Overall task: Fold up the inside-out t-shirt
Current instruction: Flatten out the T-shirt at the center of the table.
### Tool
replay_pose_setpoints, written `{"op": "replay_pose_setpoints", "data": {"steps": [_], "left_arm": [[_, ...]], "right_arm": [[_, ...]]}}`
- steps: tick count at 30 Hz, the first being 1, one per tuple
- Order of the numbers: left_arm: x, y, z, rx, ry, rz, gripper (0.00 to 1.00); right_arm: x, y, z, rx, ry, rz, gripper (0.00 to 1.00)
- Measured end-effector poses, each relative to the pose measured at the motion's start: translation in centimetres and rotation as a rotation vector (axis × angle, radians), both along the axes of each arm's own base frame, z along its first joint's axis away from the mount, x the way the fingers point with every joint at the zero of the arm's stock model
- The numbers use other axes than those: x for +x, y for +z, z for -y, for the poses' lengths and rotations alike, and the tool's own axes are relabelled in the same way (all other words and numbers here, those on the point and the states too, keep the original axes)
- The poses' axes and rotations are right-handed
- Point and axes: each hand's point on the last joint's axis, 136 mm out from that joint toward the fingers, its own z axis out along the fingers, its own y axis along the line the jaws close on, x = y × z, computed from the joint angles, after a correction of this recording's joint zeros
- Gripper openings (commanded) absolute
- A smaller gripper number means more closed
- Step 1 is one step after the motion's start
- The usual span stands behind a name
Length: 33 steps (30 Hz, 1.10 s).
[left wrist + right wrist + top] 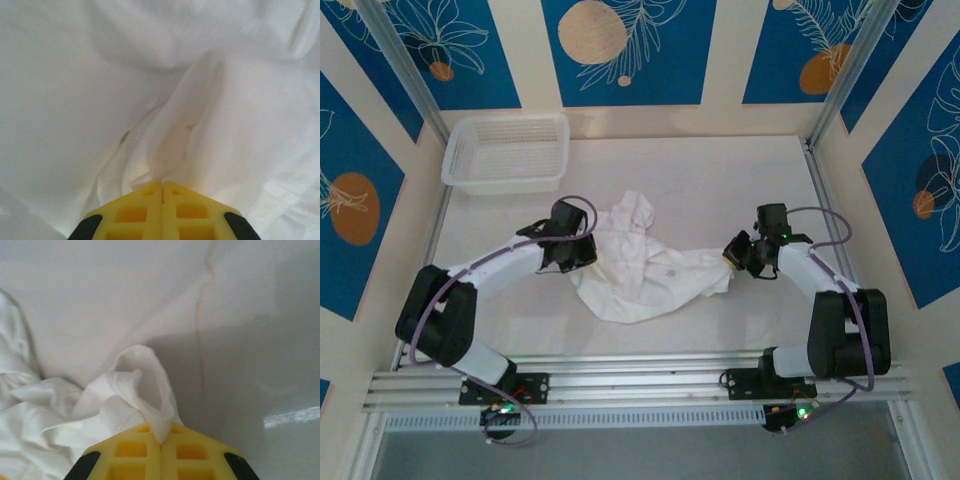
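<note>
Right, the inside-out t-shirt (pixel 645 265) lies crumpled mid-table (pixel 740 170), strung between the two arms; its long axis runs side to side, claw to claw; the left gripper (pixel 578 252) sits on the shirt's left edge, yellow pads (pixel 106 216) pressed together on a ridge of white cloth that rises straight ahead of them; the right gripper (pixel 733 256) is at the far right tip, jaws closed on a small curl of fabric, bare table beyond it; so both claws are narrow and both hold shirt; the bulk of the cloth bunches nearer the left arm, thinning to a neck toward the right; the white mesh basket (pixel 507 152) stands well apart in the back left corner; my read: the next move is a pull apart along that side-to-side line to spread the cloth flat, and the thin right-hand pinch looks likelier to slip.
</note>
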Motion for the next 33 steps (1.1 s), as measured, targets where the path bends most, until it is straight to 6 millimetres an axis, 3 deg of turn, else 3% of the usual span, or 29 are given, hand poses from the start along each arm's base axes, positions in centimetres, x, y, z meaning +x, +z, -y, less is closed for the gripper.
{"op": "replay_pose_setpoints", "data": {"steps": [2, 4, 9, 10, 13, 16, 21, 24, 26, 29, 31, 33], "left_arm": [[0.8, 2.9, -0.9, -0.006, 0.013, 0.065, 0.0], [1.6, 7.7, -1.8, -0.024, 0.028, 0.176, 0.0], [2.1, 23.5, -4.3, -0.071, 0.07, 0.545, 0.0], [1.5, 27.2, -5.0, -0.076, 0.083, 0.634, 0.0], [-1.3, 35.8, -7.8, -0.077, 0.144, 0.852, 0.0], [-5.1, 41.7, -10.8, -0.085, 0.216, 1.032, 0.0], [-10.9, 48.0, -14.6, -0.115, 0.305, 1.251, 0.0], [-11.9, 49.8, -15.4, -0.12, 0.333, 1.315, 0.0], [-11.2, 49.8, -15.2, -0.104, 0.331, 1.312, 0.0], [-8.6, 48.8, -14.2, -0.058, 0.318, 1.274, 0.0], [-5.8, 47.5, -13.1, -0.023, 0.301, 1.228, 0.0], [-2.8, 45.6, -11.9, 0.022, 0.281, 1.171, 0.0]], "right_arm": [[0.6, 2.9, 0.0, -0.001, -0.001, 0.068, 0.0], [1.4, 7.4, 0.0, -0.003, -0.003, 0.181, 0.0], [1.5, 19.8, -0.2, -0.015, -0.001, 0.493, 0.0], [1.1, 22.4, -0.2, -0.02, 0.0, 0.559, 0.0], [-1.2, 30.2, -0.2, -0.034, -0.001, 0.768, 0.0], [-4.8, 37.4, 0.1, -0.039, -0.004, 0.987, 0.0], [-10.5, 45.5, -0.1, -0.019, 0.029, 1.256, 0.0], [-12.1, 48.7, -0.3, -0.017, 0.055, 1.356, 0.0], [-12.1, 49.9, -0.4, -0.025, 0.067, 1.38, 0.0], [-9.7, 50.8, -0.6, -0.05, 0.069, 1.36, 0.0], [-6.2, 50.2, -0.7, -0.068, 0.057, 1.295, 0.0], [-2.0, 48.2, -0.5, -0.083, 0.04, 1.196, 0.0]]}}
